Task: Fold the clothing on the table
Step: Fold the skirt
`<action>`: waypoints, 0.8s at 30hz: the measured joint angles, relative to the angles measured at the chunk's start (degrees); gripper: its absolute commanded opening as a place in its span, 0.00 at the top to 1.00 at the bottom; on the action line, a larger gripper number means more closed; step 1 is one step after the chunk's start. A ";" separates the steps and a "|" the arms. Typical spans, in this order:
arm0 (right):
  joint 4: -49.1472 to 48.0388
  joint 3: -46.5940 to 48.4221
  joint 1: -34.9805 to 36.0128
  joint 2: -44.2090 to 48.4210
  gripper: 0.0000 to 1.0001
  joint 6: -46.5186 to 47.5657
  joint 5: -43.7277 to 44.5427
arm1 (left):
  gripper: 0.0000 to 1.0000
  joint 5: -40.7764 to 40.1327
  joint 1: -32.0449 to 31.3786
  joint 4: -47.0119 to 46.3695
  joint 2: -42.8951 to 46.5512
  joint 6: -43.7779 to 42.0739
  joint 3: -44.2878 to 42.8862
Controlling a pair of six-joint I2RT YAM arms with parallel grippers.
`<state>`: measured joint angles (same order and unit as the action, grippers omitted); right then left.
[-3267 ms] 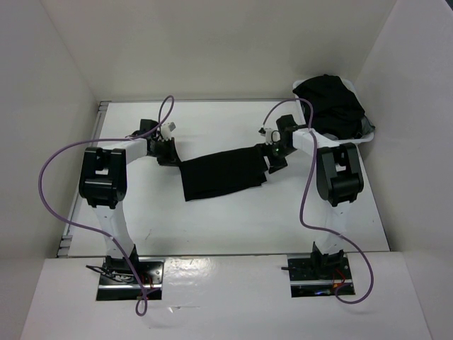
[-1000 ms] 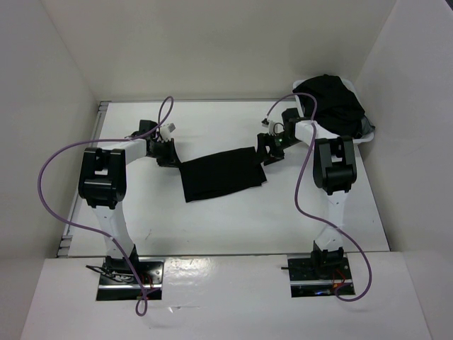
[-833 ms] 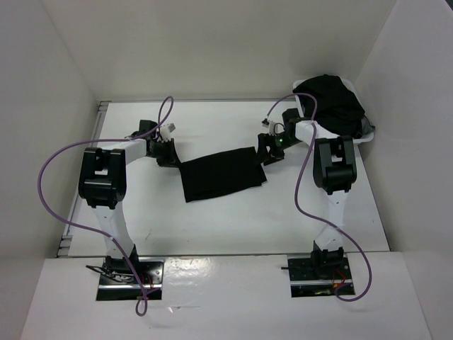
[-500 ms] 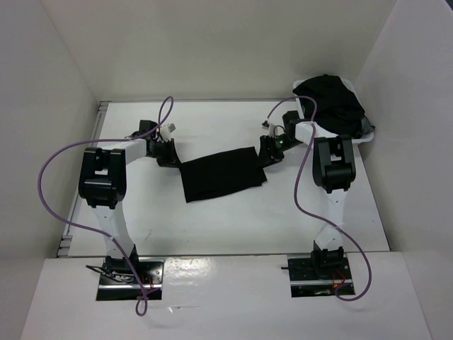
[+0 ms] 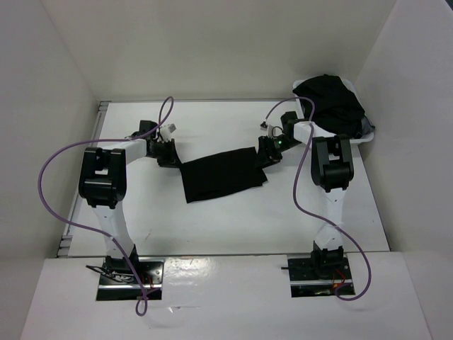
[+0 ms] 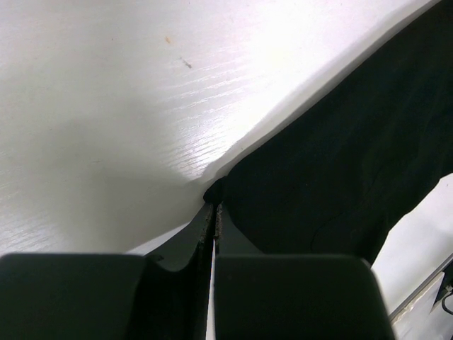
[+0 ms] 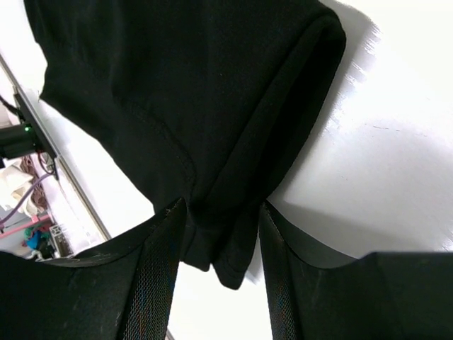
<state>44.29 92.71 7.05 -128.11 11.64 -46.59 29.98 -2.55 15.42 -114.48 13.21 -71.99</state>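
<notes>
Left gripper (image 6: 214,204) pinches a corner of cloth (image 5: 223,175) by bare tips, right gripper (image 7: 221,210) half-closed on its opposite bunched edge; either thin hold may slip on lifting.

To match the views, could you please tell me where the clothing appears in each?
Top external: clothing at the picture's centre.
Left wrist: clothing fills the right side.
Right wrist: clothing fills the upper left.
Shared landmark: the white table beneath it.

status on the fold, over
Left tool shut on clothing corner. Right tool astride its opposite end, grip unclear. Clothing flat on table. Clothes heap far right, apart.
</notes>
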 measured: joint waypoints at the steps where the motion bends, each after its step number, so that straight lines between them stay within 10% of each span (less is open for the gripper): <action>1: 0.09 0.07 0.00 -0.04 0.49 0.00 -0.07 | 1.00 0.11 0.00 -0.02 -0.02 0.00 0.00; 17: 0.76 1.11 0.11 -2.51 0.98 -0.15 -0.20 | 1.00 0.79 0.00 0.02 -0.17 0.00 0.00; 24: 2.12 2.69 0.33 -2.23 1.00 -1.27 3.43 | 1.00 1.07 0.00 0.09 -0.20 0.00 0.00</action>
<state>46.41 95.39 7.38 -130.34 10.37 -43.16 31.05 -2.55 15.51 -114.67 13.21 -71.99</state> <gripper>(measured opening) 0.020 0.009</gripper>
